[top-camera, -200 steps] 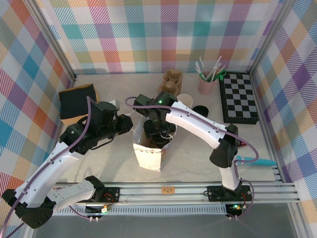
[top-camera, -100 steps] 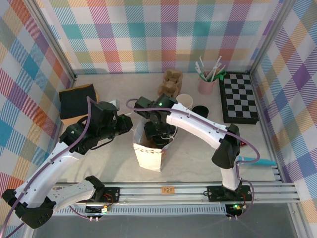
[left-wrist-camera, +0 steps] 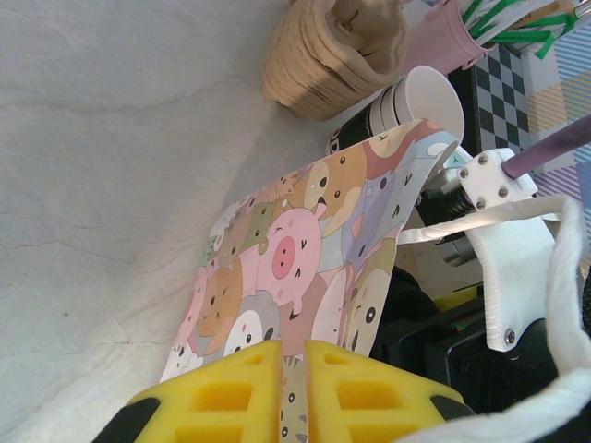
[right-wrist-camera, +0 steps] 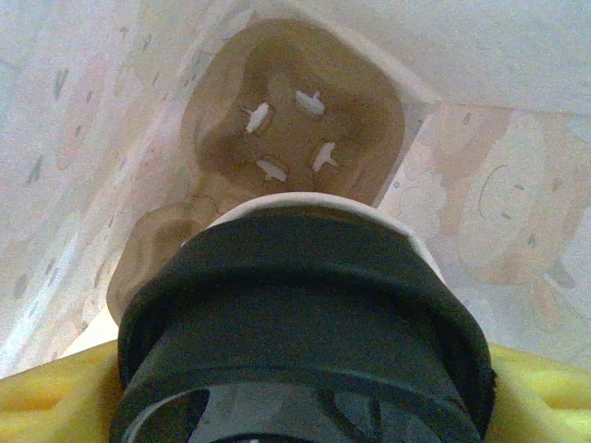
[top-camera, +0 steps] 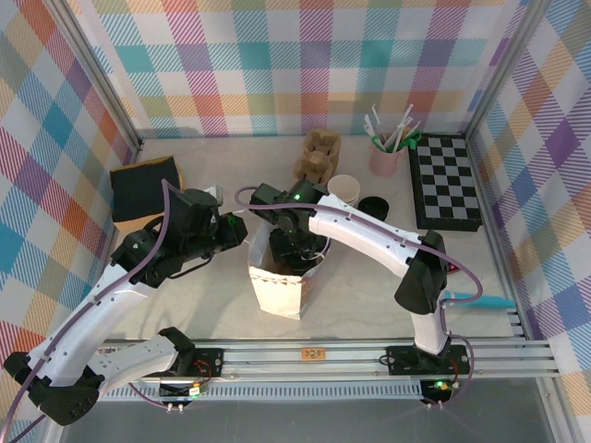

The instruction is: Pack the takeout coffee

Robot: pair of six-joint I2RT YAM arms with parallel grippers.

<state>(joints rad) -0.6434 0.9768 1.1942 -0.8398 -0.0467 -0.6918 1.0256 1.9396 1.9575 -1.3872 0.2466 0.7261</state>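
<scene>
Yellow R hand (top-camera: pixel 295 252), cup (right-wrist-camera: pixel 305 314) inside bag (top-camera: pixel 277 293)

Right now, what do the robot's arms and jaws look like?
Both the left arm and right arm have white shells with black joints. A purple cable runs along each. The jaws are yellow with square recesses; a green light glows on the right arm.

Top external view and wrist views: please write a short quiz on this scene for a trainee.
1. True or false: the left gripper is shut on the wall of the printed paper bag.
2. Where is the takeout coffee? A: in the left gripper, outside the bag. B: in the right gripper, inside the bag. C: lying free outside the bag.
3. Which thing lies between the stack of white paper cups and the chessboard?
Key: 1 true; 2 B; 3 the loose black lid.
</scene>
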